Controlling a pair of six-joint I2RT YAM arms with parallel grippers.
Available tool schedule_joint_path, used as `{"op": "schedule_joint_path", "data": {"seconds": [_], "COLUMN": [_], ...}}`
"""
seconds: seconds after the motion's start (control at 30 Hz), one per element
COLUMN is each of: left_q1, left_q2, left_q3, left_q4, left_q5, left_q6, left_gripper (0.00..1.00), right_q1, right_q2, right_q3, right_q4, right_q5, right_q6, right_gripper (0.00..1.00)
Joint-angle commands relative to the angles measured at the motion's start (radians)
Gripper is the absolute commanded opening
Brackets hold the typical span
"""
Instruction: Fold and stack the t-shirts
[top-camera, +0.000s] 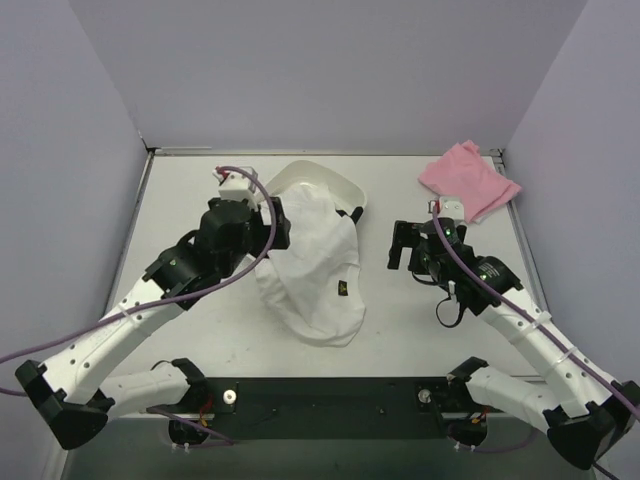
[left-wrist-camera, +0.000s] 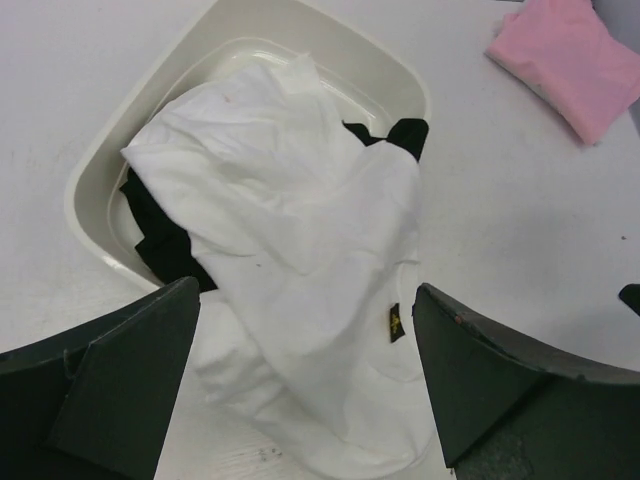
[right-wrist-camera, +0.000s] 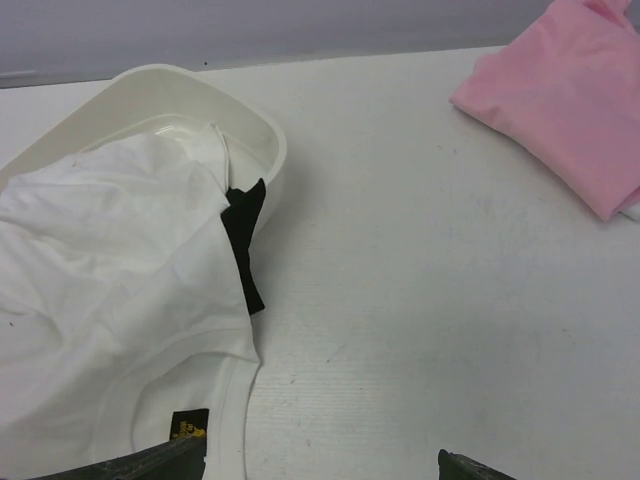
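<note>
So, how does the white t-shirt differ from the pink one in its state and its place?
The white t-shirt lies crumpled and unfolded; the pink t-shirt looks folded into a flat packet. The white one spills out of the tub onto the table at the middle; the pink one lies apart at the far right corner. Both are soft cloth, and neither is held.

The white tee (top-camera: 315, 260) drapes over the tub (left-wrist-camera: 350, 50), hiding most of its inside and nearly all of a black cloth (left-wrist-camera: 160, 240) (only dark edges peek out). Its neck tag (left-wrist-camera: 396, 322) is too small to read. In the right wrist view the pink tee (right-wrist-camera: 570, 100) runs off the right edge, and the white tee runs off the left and bottom.
</note>
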Motion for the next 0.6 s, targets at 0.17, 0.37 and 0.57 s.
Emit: {"op": "schedule_joint_path", "data": {"seconds": [0.17,0.37,0.57], "left_q1": [0.162,0.177,0.199], "left_q2": [-0.130,-0.178,-0.165], "left_q3": [-0.175,-0.178,-0.175], "left_q4": [-0.089,-0.124,-0.172], "left_q5": [0.202,0.107,0.083], "left_q6": [0.017,-0.008,-0.005], "left_gripper": [0.97,0.97,0.97], "right_q1": [0.143,0.238,0.361], "right_q2": [0.339,0.530,0.630], "right_q3": [0.163,0.132,0.065], "right_q4": [0.027,0.127,0.242], "right_q5": [-0.084,-0.216,-0.204], "right_q6": [0.005,0.063,0.112], "right_gripper": [1.00,1.00,1.00]}}
